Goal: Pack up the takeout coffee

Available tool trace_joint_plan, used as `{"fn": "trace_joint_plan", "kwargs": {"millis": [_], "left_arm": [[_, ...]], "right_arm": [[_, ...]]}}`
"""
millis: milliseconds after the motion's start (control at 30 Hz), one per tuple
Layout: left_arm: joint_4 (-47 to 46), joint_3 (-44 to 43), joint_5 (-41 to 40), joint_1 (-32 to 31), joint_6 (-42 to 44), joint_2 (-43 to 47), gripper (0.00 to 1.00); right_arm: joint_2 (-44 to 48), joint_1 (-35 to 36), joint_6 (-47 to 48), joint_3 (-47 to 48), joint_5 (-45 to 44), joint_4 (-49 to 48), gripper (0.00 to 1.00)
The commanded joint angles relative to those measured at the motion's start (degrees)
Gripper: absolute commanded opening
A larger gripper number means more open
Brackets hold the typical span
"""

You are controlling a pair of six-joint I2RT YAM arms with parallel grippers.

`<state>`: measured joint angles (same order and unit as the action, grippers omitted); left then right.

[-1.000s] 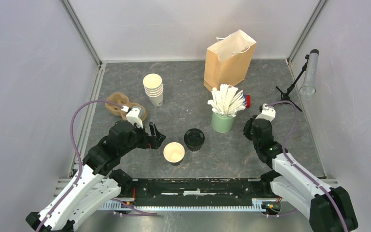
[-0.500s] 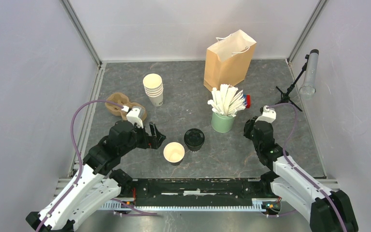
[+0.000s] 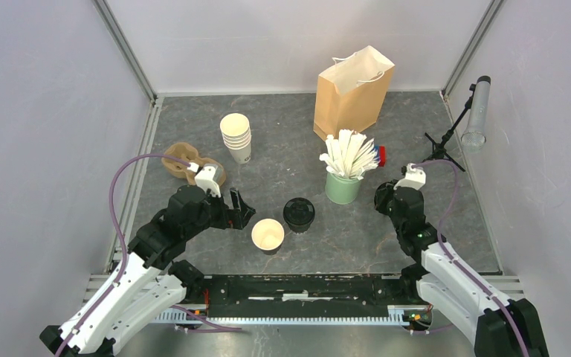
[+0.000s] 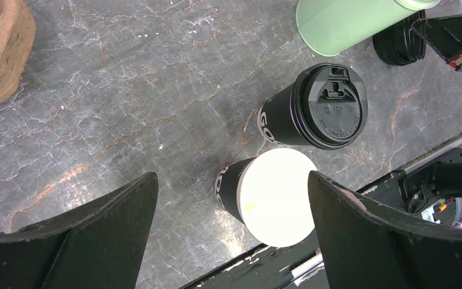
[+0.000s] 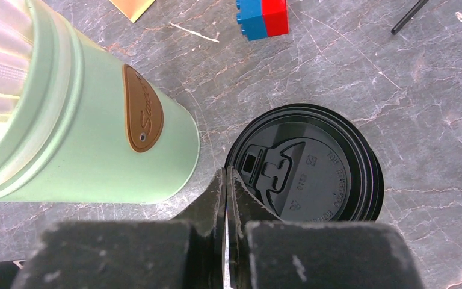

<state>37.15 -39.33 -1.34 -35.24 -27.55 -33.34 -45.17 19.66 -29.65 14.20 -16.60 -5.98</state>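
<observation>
1. Top external view: you have packed nothing yet. The brown paper bag (image 3: 353, 89) stands upright at the far side of the counter (image 3: 282, 126), well apart from both coffees. The lidded coffee cup (image 3: 298, 214) and the open coffee cup (image 3: 268, 235) sit side by side near the front edge. By my reading, the second cup has to be lidded before either goes into the bag. Your left arm reaches low to the right, with the left end effector (image 3: 242, 210) just beside the open cup. Your right arm (image 3: 409, 216) bends in toward the green cup (image 3: 342, 186) of white sticks.

2. Left wrist view: the left end effector is released, with its fingers (image 4: 84, 241) spread wide and nothing held. The open coffee cup shows below, between the two fingers. The lidded cup is just beyond it, close alongside.

3. Right wrist view: the right end effector (image 5: 225, 192) is clenched, its fingers pressed together. The tips sit at the rim of a stack of black lids (image 5: 313, 168), which stands on the counter just beside the green cup. You cannot tell from here whether the rim is caught between them.
</observation>
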Motion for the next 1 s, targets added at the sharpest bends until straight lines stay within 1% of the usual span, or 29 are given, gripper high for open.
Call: {"fn": "trace_joint_plan", "kwargs": {"millis": [0, 33, 67, 100, 167, 200, 267, 300, 367, 400, 467, 500, 533, 600, 633, 667, 700, 733, 800, 833, 867, 900, 933, 967], "left_arm": [[-1.5, -0.1, 0.6, -0.3, 2.1, -0.1, 1.00], [-1.5, 0.0, 0.6, -0.2, 2.1, -0.2, 1.00], [-1.5, -0.1, 0.6, -0.3, 2.1, -0.2, 1.00], [-1.5, -0.1, 0.6, -0.3, 2.1, -0.1, 1.00], [-1.5, -0.1, 0.6, -0.3, 2.1, -0.1, 1.00], [-1.5, -0.1, 0.6, -0.3, 2.1, -0.1, 1.00], [-1.5, -0.1, 0.6, -0.3, 2.1, -0.1, 1.00], [-1.5, -0.1, 0.6, -0.2, 2.1, -0.1, 1.00], [-1.5, -0.1, 0.6, -0.3, 2.1, -0.1, 1.00], [-1.5, -0.1, 0.6, -0.2, 2.1, -0.1, 1.00], [-1.5, -0.1, 0.5, -0.3, 2.1, -0.1, 1.00], [-1.5, -0.1, 0.5, -0.3, 2.1, -0.1, 1.00], [-1.5, -0.1, 0.5, -0.3, 2.1, -0.1, 1.00], [-1.5, -0.1, 0.4, -0.3, 2.1, -0.2, 1.00], [-1.5, -0.1, 0.4, -0.3, 2.1, -0.2, 1.00], [-1.5, -0.1, 0.4, -0.3, 2.1, -0.2, 1.00], [-1.5, 0.0, 0.4, -0.3, 2.1, -0.3, 1.00], [-1.5, 0.0, 0.4, -0.2, 2.1, -0.3, 1.00], [-1.5, -0.1, 0.4, -0.3, 2.1, -0.5, 1.00], [-1.5, -0.1, 0.4, -0.3, 2.1, -0.5, 1.00], [-1.5, -0.1, 0.4, -0.3, 2.1, -0.6, 1.00], [-1.5, -0.1, 0.4, -0.2, 2.0, -0.7, 1.00], [-1.5, -0.1, 0.4, -0.3, 2.0, -0.6, 1.00], [-1.5, -0.1, 0.4, -0.3, 2.1, -0.7, 1.00]], "right_arm": [[0.7, -1.0, 1.0, -0.5, 2.8, -2.9, 0.03], [0.6, -1.2, 1.0, -0.5, 3.2, -2.9, 0.09], [0.3, -1.6, 0.9, -0.4, 3.6, -2.7, 0.12], [0.2, -1.8, 1.0, -0.4, 4.3, -2.8, 0.12], [0.0, -2.4, 1.2, -0.7, 5.9, -3.4, 0.03], [0.0, -2.7, 1.2, -0.9, 6.6, -3.8, 0.00], [0.1, -3.2, 1.0, -1.2, 7.6, -4.2, 0.00], [0.1, -3.4, 1.1, -1.2, 8.0, -4.2, 0.02], [0.4, -3.7, 0.9, -1.2, 8.2, -3.9, 0.10], [0.5, -4.0, 1.0, -1.3, 8.2, -3.8, 0.11], [0.8, -4.5, 1.3, -1.5, 8.5, -3.9, 0.04], [1.0, -4.8, 1.5, -1.5, 8.8, -3.9, 0.03], [1.0, -5.1, 1.6, -1.7, 9.1, -3.9, 0.04], [1.1, -5.6, 1.7, -1.7, 10.1, -4.0, 0.09], [1.0, -5.8, 1.8, -1.7, 10.3, -3.9, 0.09], [1.0, -6.0, 1.9, -1.7, 10.7, -3.8, 0.08], [1.1, -6.4, 2.1, -1.8, 11.4, -4.1, 0.02], [1.1, -6.6, 2.1, -1.9, 11.9, -4.2, 0.00], [1.4, -7.2, 2.1, -2.0, 13.0, -4.3, 0.00], [1.6, -7.3, 2.1, -2.0, 13.3, -4.4, 0.04], [1.7, -7.4, 2.2, -1.8, 13.5, -4.3, 0.12], [1.7, -7.5, 2.2, -1.7, 13.4, -3.9, 0.14], [1.8, -7.7, 2.2, -1.6, 13.4, -3.8, 0.12], [1.8, -7.9, 2.2, -1.6, 13.6, -3.8, 0.05]]}}
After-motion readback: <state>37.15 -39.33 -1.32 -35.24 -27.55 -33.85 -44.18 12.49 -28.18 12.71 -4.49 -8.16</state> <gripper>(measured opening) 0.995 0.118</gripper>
